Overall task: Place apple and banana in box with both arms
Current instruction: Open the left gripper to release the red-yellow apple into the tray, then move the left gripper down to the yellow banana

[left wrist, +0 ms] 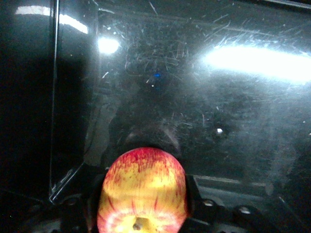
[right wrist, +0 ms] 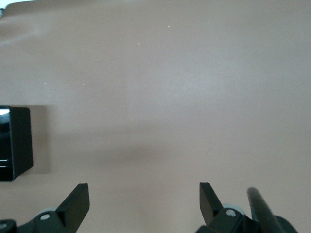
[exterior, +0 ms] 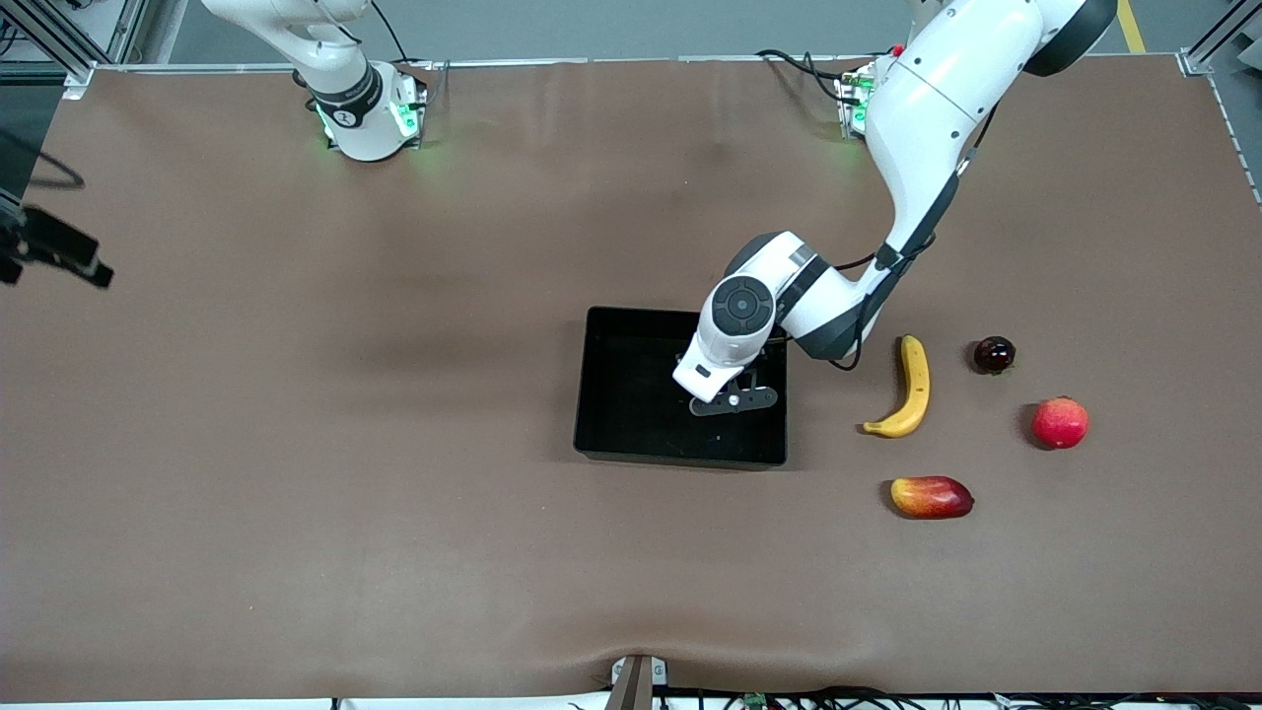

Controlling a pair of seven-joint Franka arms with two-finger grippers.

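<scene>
Apple (left wrist: 142,191) in left gripper (left wrist: 142,213), wrist-only

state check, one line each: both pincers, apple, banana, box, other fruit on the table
left pincer: over the box, opening to release the apple
right pincer: open, holding nothing, over bare table; arm moving
apple: between the opening fingers in the box
banana: lying on the table beside the box
box: open-topped, only the apple seen inside
mango-like fruit: on table
red round fruit: on table
dark round fruit: on table
</scene>
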